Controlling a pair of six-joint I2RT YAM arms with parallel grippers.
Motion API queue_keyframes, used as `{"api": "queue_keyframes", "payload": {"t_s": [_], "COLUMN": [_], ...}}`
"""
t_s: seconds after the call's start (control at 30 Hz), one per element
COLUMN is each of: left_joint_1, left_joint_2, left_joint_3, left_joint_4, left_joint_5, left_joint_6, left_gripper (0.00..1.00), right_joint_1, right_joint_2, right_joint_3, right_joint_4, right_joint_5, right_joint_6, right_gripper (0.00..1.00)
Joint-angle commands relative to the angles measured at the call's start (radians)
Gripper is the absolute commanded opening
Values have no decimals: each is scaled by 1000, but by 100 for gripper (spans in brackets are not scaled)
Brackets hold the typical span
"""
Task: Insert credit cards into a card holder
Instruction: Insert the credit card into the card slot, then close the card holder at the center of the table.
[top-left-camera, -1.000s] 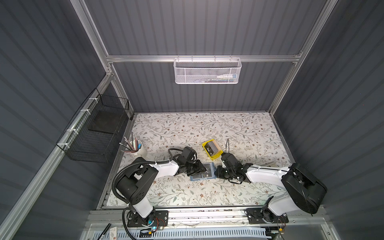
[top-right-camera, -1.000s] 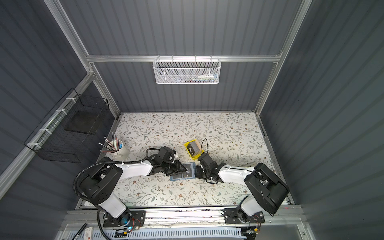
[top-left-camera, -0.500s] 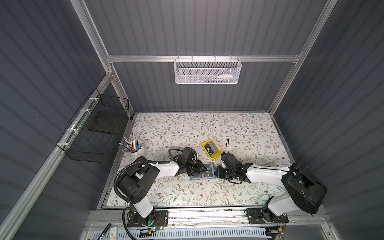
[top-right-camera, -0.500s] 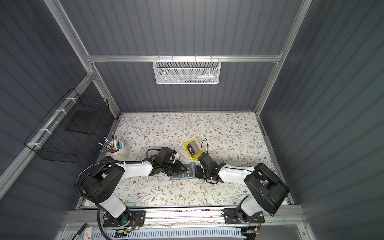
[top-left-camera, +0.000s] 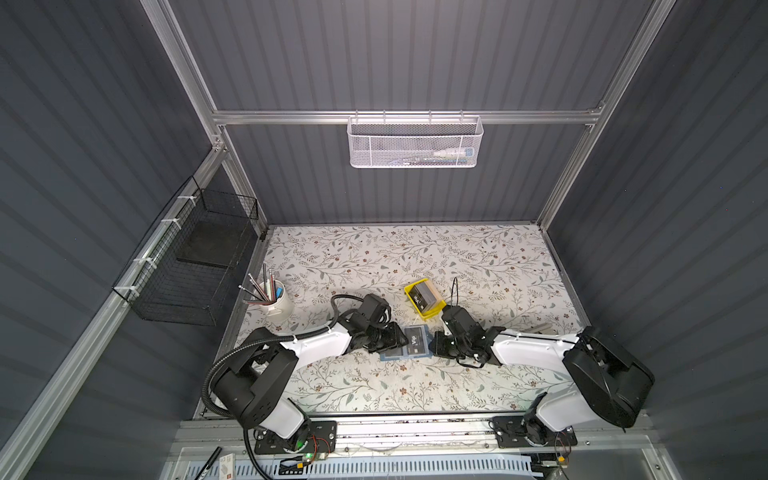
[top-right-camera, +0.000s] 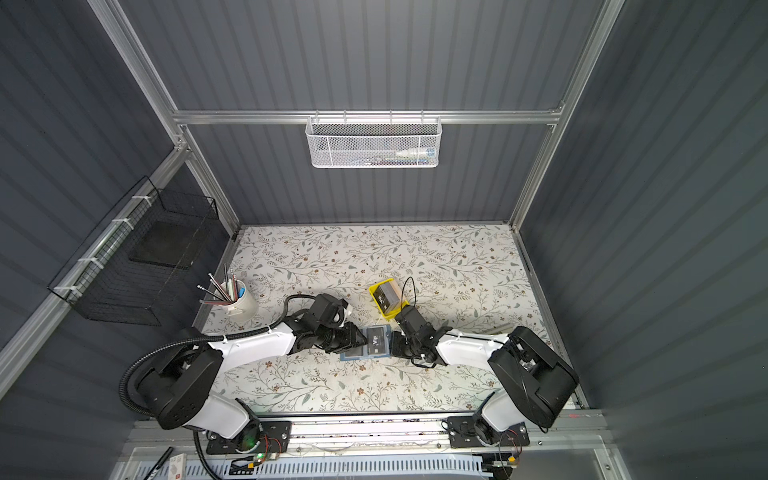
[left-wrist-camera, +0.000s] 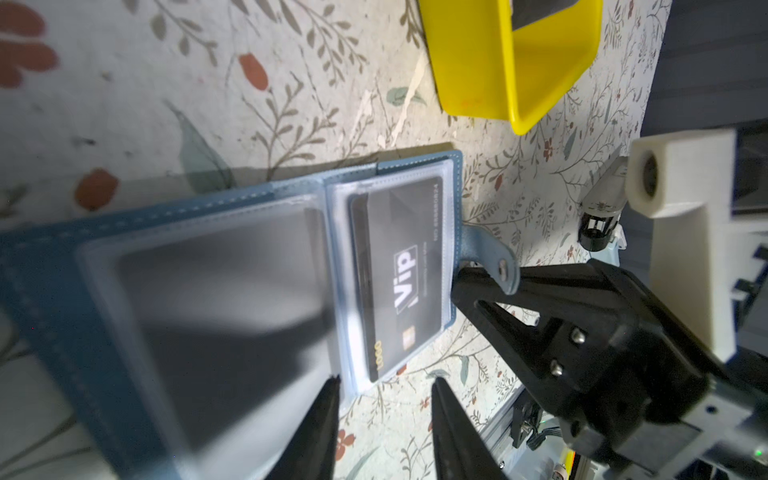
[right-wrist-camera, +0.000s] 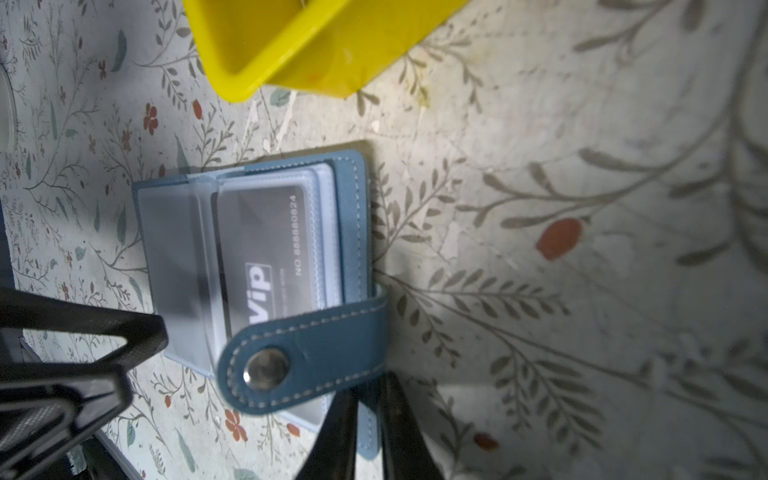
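a: starting at the left end effector (left-wrist-camera: 384, 380): tips a little apart, gripping nothing, hanging just beside a corner of the clear sleeve (left-wrist-camera: 338, 270).
b: same read. then the right end effector (right-wrist-camera: 370, 390): clamped on the thin cover edge of the card holder (right-wrist-camera: 353, 216), right below the snap strap (right-wrist-camera: 316, 353).
a: outward from there: holder spread open, flat on the counter (top-left-camera: 415, 257) between both arms, one vip credit card (left-wrist-camera: 399, 270) already inside that sleeve. cannot tell whether seated to the end.
b: further out, spare credit cards (top-left-camera: 423, 296) stacked in the yellow tray (left-wrist-camera: 469, 62), near the right wrist.
a: so, what to fear?
b: first, snagging the sleeve corner with a left tip on pulling away, and dragging the card partway out.
a: also losing the right-hand pinch; so little cover in the bite, so probably sliding or swivelling the holder under any push from a fresh card.
b: and the strap curling back over the page, likely blocking the next sleeve.
a: plus clipping the tray with the right wrist, being so close, and spilling the stack.
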Motion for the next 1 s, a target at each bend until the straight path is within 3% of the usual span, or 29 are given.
{"api": "queue_keyframes", "payload": {"t_s": [0.0, 0.3, 0.97], "left_joint_1": [19, 88, 118], "left_joint_2": [-53, -169, -100], "left_joint_3": [-25, -118, -132], "left_joint_4": [-54, -46, -88], "left_joint_5": [-22, -7, -31], "left_joint_6": [48, 81, 107], "left_gripper": [38, 42, 47], "right_joint_1": [8, 24, 33], "right_joint_2": [-5, -14, -10], "right_joint_3": [3, -4, 5], "right_joint_4": [-45, -48, -65], "right_joint_5": [28, 43, 58], "right_joint_6": [16, 22, 21], "right_gripper": [16, 15, 14]}}
